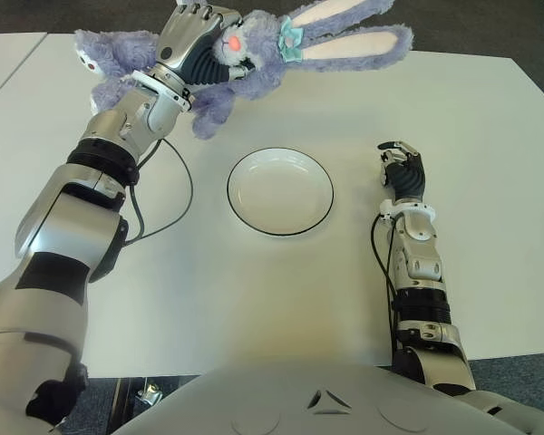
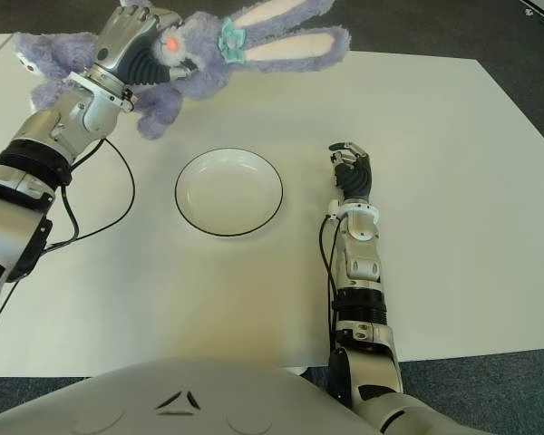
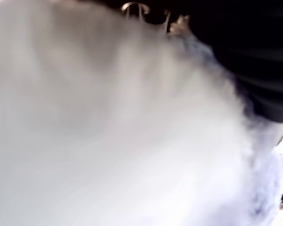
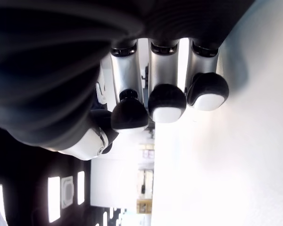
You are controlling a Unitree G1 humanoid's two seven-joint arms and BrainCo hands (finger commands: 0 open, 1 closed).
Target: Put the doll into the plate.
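1. Nearest, along the bottom edge of the eye views: the grey torso (image 1: pixel 317 399) of the robot.
2. Lower right of the frame: the right hand (image 1: pixel 403 172), idle, showing to the right of the plate, fingers (image 4: pixel 166 101) curled inward in the right wrist view and empty, with the white table close alongside them; contact with the table cannot be told.
3. Centre of the frame: a white plate (image 1: pixel 280 191) with a thin dark rim, lying flat on the white table (image 1: pixel 453 109), nothing in it.
4. Left of the plate: a black cable (image 1: pixel 177 204) looping over the table surface from the left forearm.
5. Upper left of the frame: the left hand (image 1: pixel 198 41), raised, fingers clenched around the doll (image 1: pixel 263 50) close to its face.
6. Same spot: a purple plush rabbit, held up beyond the plate's far-left side and well apart from it; long ears with pale pink insides stretching toward the upper centre, a teal bow at their base, one limb hanging down toward the table, another sticking out to the far upper left.
7. Left wrist view: filled by pale blurred plush pressed close to the camera.
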